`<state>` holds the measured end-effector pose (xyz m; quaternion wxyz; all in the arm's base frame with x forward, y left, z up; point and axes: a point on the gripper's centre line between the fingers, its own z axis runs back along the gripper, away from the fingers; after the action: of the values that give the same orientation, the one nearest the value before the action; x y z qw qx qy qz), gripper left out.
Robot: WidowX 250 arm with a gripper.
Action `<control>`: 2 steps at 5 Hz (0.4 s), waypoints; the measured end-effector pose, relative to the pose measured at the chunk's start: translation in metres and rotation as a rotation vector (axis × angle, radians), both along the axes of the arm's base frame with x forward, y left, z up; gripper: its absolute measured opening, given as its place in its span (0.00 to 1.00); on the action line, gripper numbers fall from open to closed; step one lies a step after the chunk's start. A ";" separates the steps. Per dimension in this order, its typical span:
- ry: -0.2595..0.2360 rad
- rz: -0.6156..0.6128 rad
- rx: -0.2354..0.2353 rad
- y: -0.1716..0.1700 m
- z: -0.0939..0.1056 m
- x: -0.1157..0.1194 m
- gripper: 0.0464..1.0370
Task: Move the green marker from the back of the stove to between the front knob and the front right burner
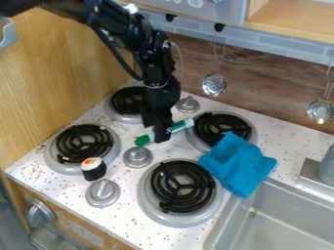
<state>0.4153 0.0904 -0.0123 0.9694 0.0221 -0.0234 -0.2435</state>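
The sink [277, 225] is set at the near right corner of the stovetop [124, 222], with the front burner [181, 188] beside it. The gripper [157, 135] is positioned over the middle, across a green-and-white marker [181, 125], whose ends project on either side, between a knob [137, 156] and the rear right burner [221, 128]. Jaw opening and grip cannot be determined. If the marker is seated off-centre, it may be pivoted or dropped under load. If the gripper is displaced sideways at low height, the marker may be rolled against the burner rim. The blue cloth [236, 163], draped over both burner rims, may be snagged by a low pass. A toy sushi roll [93, 168] is placed by the left burner [83, 144]. Two ladles [214, 84] [321, 111] are hung along the wood-faced back wall [261, 88].
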 end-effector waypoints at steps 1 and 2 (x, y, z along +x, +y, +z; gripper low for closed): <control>0.011 0.014 0.013 0.003 -0.007 0.006 0.96; 0.025 0.025 0.011 0.004 -0.012 0.010 0.96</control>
<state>0.4250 0.0946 -0.0241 0.9724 0.0249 -0.0097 -0.2317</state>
